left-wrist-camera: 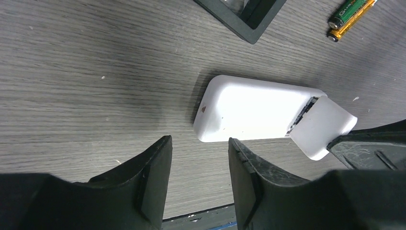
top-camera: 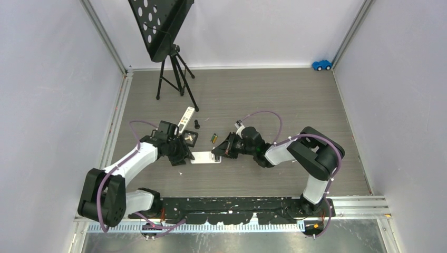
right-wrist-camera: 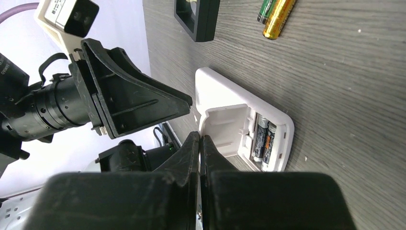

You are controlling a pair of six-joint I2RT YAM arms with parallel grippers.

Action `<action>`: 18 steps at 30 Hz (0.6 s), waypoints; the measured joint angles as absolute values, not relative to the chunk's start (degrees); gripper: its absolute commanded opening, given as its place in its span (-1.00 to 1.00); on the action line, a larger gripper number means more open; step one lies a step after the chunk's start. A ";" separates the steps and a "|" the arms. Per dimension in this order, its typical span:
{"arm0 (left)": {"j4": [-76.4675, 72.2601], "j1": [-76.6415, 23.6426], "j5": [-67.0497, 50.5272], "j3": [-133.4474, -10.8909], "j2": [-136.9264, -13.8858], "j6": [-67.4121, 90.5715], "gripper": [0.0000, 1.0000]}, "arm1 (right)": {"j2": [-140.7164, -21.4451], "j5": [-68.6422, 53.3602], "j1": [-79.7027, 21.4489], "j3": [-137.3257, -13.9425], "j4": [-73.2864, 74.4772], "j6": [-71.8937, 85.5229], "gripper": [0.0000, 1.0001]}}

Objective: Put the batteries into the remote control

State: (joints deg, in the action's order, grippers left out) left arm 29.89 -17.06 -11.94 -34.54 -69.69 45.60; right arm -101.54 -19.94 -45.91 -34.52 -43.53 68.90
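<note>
The white remote control (left-wrist-camera: 253, 111) lies back-up on the table, also in the overhead view (top-camera: 203, 157). Its battery cover (right-wrist-camera: 222, 125) is lifted off the bay, where two dark batteries (right-wrist-camera: 263, 139) sit side by side. My right gripper (right-wrist-camera: 200, 139) is shut, pinching the cover's edge (left-wrist-camera: 323, 128). My left gripper (left-wrist-camera: 200, 148) stands open just short of the remote's other end, with only bare table between its fingers. Two loose batteries (left-wrist-camera: 351, 17), one green and one yellow, lie beyond the remote (top-camera: 214, 137).
A small black square tray (top-camera: 190, 138) sits just behind the remote, next to the left gripper. A second, longer white remote (top-camera: 185, 119) and a small black piece (top-camera: 197, 125) lie further back. A music stand tripod (top-camera: 174, 79) stands at back left, a blue toy car (top-camera: 321, 65) at back right.
</note>
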 measured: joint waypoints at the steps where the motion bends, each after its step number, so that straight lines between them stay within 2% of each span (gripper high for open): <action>1: 29.85 -17.06 -11.92 -34.54 -69.91 45.56 -0.03 | -101.75 -19.92 -45.91 -34.74 -43.79 68.90 -0.99; 18: 29.41 -17.06 -9.76 -34.54 -72.60 44.07 -0.14 | -102.89 -21.63 -45.56 -35.35 -45.43 70.32 -0.99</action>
